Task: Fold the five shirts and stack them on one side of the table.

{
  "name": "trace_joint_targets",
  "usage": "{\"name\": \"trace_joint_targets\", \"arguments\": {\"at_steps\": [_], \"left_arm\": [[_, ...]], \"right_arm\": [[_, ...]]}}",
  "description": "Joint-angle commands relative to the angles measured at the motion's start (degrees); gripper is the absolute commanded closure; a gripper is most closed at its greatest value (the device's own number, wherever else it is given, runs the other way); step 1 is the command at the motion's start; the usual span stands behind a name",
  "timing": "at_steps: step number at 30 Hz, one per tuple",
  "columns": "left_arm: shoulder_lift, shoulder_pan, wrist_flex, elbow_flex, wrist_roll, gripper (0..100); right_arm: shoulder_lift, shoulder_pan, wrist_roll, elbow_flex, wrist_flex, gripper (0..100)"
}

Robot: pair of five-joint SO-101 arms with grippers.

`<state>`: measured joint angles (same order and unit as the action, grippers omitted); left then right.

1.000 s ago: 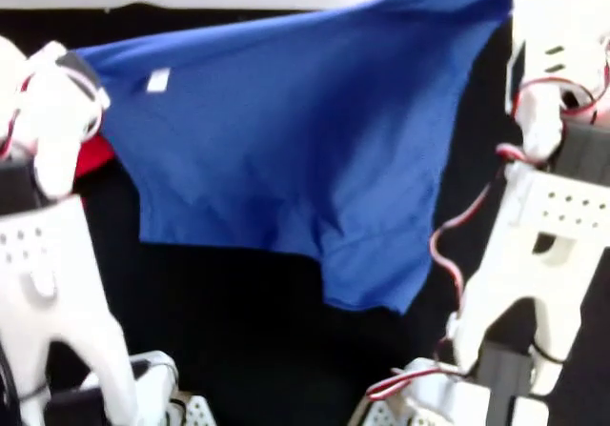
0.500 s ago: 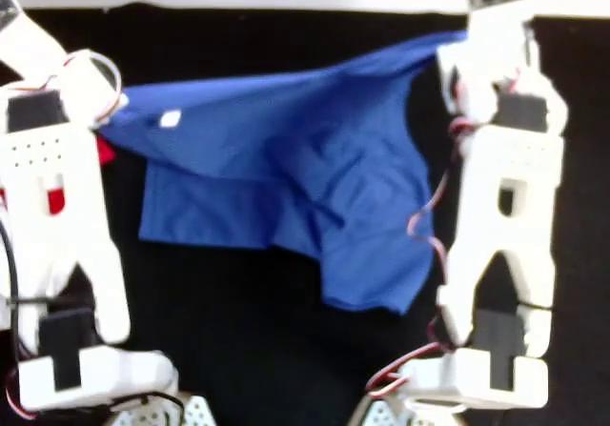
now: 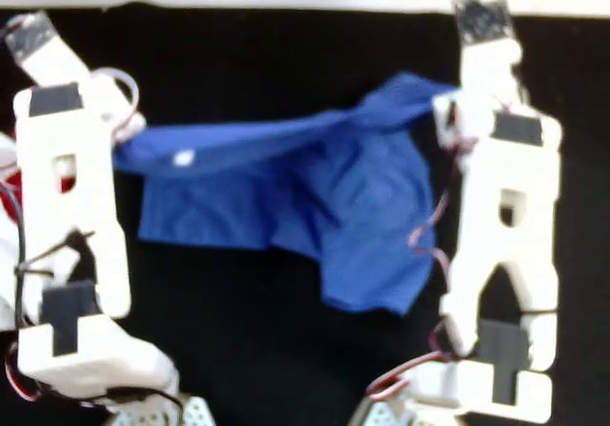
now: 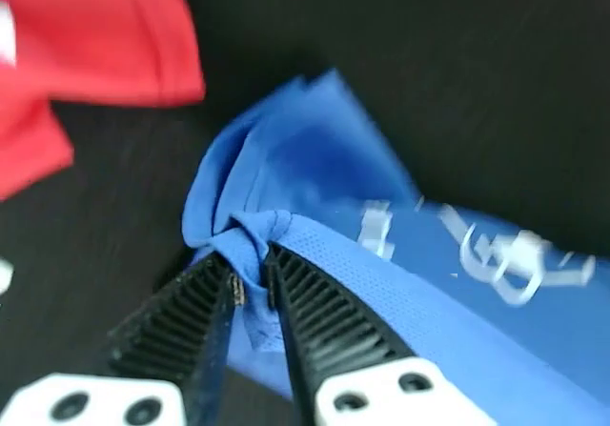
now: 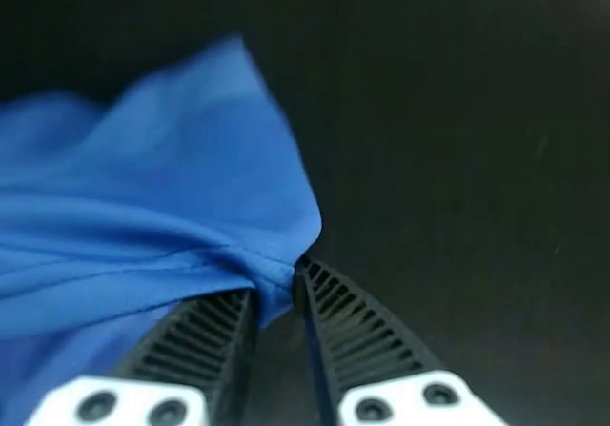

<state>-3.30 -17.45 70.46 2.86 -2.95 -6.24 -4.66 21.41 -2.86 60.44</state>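
Gripped the blue shirt (image 3: 362, 197) by two bunched corners, with the left gripper (image 4: 250, 278) and right gripper (image 5: 274, 297) each clamped on cloth. Lay half-draped across the middle of the table (image 3: 238, 331). Looked liable to slip from such thin pinches, skewing the fold.

Blue shirt (image 3: 367, 197): blue cloth with a small white tag near one end and white print; rumpled, its lower part spread flat on the black table (image 3: 267, 350).
Upper edge: stretched into a narrow ridge, one end pinched in the left claw (image 4: 250, 278), the other in the right claw (image 5: 276, 297).
Red shirt (image 4: 91, 35): on the table near the blue shirt's left end, not touching it.
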Motion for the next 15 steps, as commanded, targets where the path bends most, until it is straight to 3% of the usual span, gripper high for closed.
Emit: {"name": "trace_joint_targets", "arguments": {"at_steps": [1, 9, 15], "left_arm": [[0.0, 4.2, 10.3, 1.8, -0.8, 99], [-0.2, 7.5, 19.8, 0.6, -7.1, 99], [-0.2, 7.5, 17.4, -13.2, -14.2, 99]], "right_arm": [[-3.2, -1.2, 0.4, 0.1, 8.6, 99.3], [-6.2, -3.2, 0.4, -1.4, 19.0, 99.3], [-20.7, -3.2, 0.4, -18.1, 16.7, 99.3]]}}
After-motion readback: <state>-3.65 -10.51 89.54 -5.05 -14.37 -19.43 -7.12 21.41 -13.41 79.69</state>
